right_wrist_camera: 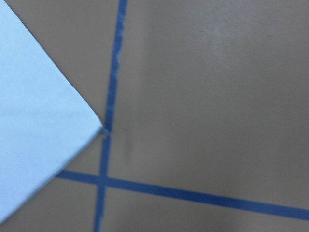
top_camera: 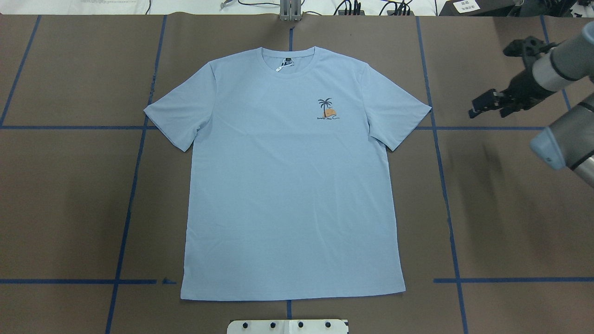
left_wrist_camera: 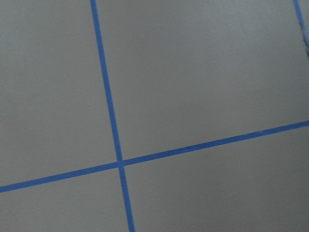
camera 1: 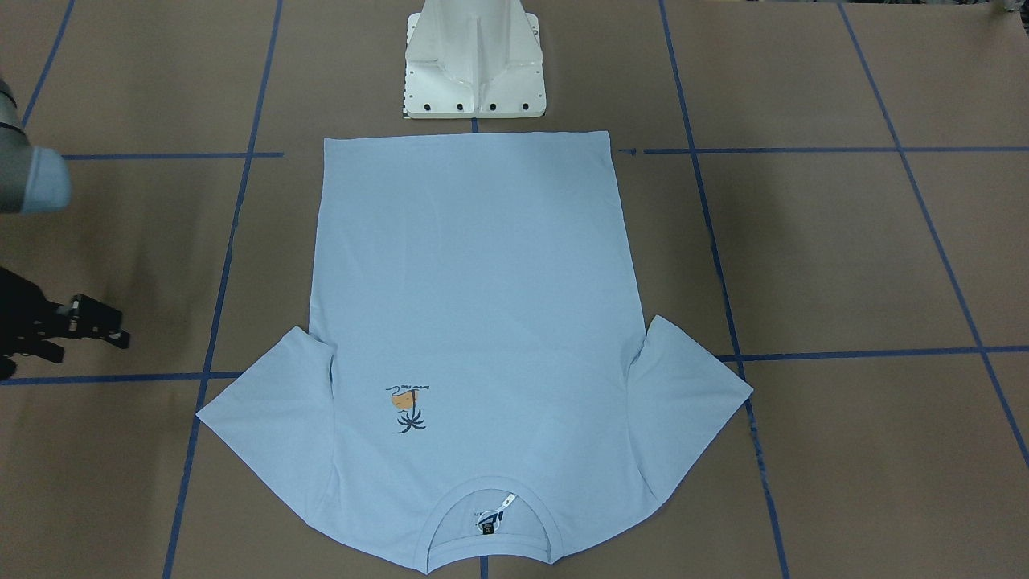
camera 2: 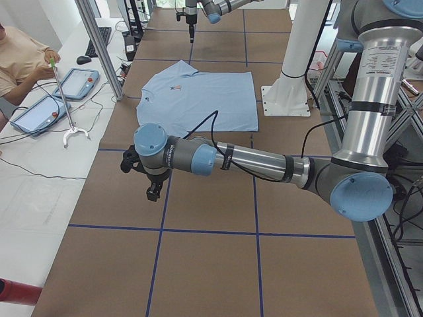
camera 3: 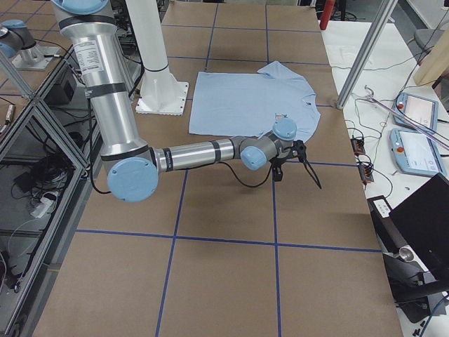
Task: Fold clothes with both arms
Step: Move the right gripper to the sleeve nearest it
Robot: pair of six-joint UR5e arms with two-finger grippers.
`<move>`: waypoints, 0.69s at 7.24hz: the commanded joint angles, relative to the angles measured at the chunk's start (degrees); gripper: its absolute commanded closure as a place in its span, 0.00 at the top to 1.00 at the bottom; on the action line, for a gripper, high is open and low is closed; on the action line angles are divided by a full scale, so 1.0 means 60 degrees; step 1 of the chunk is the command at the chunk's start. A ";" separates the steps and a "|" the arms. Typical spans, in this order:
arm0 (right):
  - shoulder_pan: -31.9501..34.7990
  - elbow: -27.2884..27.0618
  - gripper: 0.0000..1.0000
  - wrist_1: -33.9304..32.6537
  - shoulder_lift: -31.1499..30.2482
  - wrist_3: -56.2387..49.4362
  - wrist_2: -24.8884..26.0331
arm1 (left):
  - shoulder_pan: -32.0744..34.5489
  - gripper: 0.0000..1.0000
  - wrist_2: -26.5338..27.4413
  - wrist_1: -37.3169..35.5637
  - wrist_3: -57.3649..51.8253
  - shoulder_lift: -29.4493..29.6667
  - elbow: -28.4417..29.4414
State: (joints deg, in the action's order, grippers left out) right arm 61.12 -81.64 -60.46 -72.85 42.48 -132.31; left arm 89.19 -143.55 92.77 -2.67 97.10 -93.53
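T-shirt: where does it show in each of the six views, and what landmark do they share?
Front-facing: T-shirt centre, collar at bottom.
Overhead: T-shirt centre, collar at top.
Exterior left: T-shirt upper middle.
Exterior right: T-shirt upper middle.
Left wrist: not in it.
Right wrist: one sleeve corner, left side.
Shared landmark: white pedestal base beside the hem, in all four exterior views.
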 commanded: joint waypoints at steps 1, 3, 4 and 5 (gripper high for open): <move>-0.0897 0.1412 1.00 0.2256 0.1153 0.3196 0.1200 | -0.0026 1.00 -0.0084 0.0051 -0.0023 -0.0026 -0.0071; -0.0987 0.2091 0.99 0.2796 0.1418 0.3218 0.1367 | -0.0026 1.00 -0.0069 0.0153 -0.0067 -0.0027 -0.0057; -0.1045 0.2470 0.98 0.2796 0.1695 0.3218 0.1686 | -0.0026 1.00 -0.0054 0.0459 -0.0097 -0.0056 0.0001; -0.1104 0.2706 0.96 0.2796 0.1872 0.3218 0.1820 | -0.0026 1.00 -0.0040 0.0578 -0.0082 -0.0056 0.0016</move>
State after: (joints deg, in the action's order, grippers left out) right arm 54.95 -67.57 -43.93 -63.16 61.65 -122.79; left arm 89.04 -143.90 94.99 -3.15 96.83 -93.62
